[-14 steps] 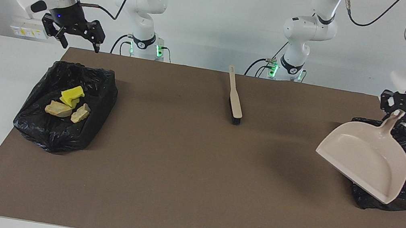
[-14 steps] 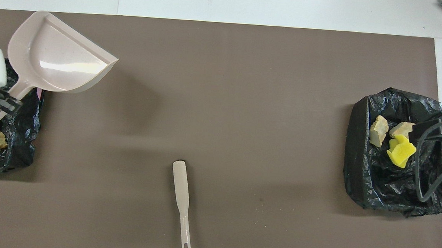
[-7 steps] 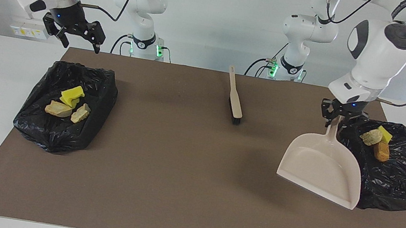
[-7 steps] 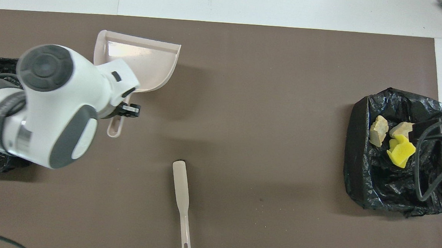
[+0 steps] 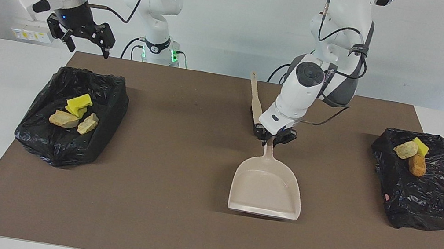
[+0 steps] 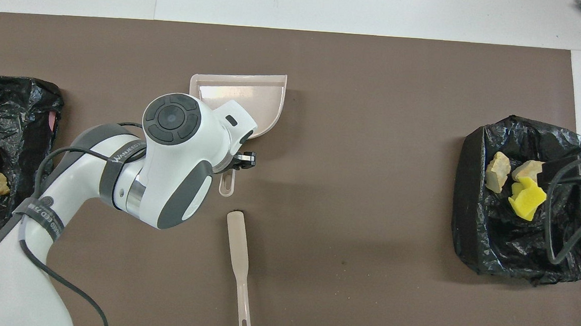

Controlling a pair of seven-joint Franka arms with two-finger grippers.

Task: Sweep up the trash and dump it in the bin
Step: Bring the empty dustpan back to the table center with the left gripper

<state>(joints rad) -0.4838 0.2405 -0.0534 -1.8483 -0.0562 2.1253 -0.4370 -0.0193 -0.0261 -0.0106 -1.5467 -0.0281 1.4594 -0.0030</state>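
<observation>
Beige plastic sits clamped between the left gripper [image 5: 273,141] fingers: the dustpan [image 5: 266,188] handle, pan held above the brown mat [image 5: 170,223], farther from the robots than the brush [image 5: 256,111]. The right gripper [image 5: 80,33] waits spread and empty over the bin at its end [image 5: 71,118]. The trash [image 5: 74,112] — yellow sponge bits and tan chunks — lies in that black-bagged bin; more trash is in the other bin [image 5: 426,183]. The scraps look light, the sponge soft, best scooped, not pinched.
</observation>
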